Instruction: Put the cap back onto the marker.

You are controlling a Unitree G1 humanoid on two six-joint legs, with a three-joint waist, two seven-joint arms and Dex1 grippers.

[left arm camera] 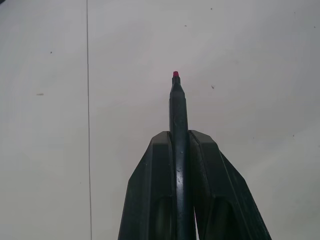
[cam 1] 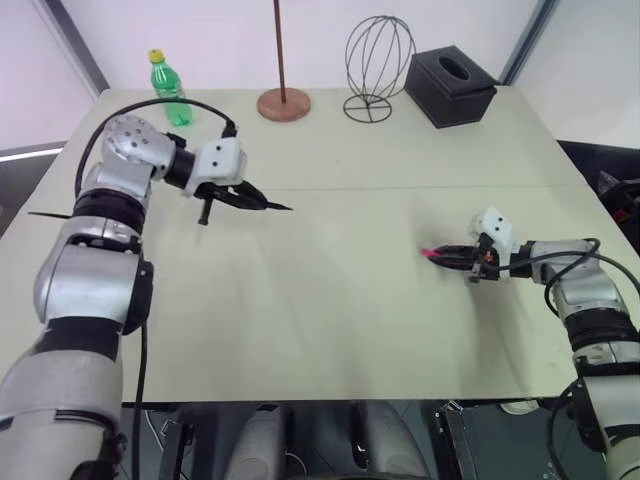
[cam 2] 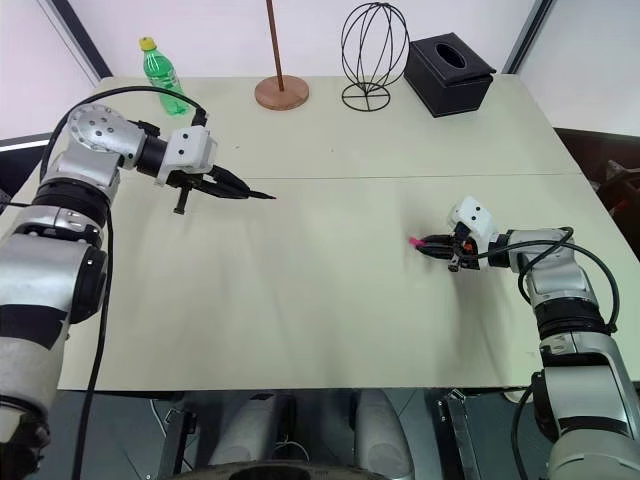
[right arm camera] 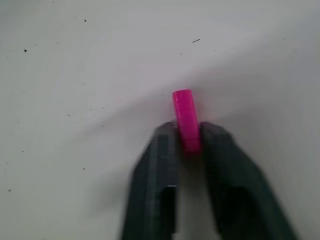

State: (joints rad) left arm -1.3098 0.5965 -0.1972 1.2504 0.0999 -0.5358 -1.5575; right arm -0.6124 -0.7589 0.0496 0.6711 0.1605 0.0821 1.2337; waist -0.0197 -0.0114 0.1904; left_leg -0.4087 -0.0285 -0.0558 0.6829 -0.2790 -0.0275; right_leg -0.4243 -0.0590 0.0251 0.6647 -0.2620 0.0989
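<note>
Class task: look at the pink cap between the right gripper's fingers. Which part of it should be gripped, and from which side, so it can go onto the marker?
Grip the cap across its rear half, as the right gripper does, fingers on opposite sides. It is short and round, so its free end points toward the marker tip in the left gripper.

2 head eyes overlooking table point(cam 1: 330, 300), 2 wrist cameras close above it

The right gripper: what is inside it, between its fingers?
The cap sits between the right gripper's fingers, its front end sticking out. Its rear end is covered by the fingers, so that part cannot be seen.
</note>
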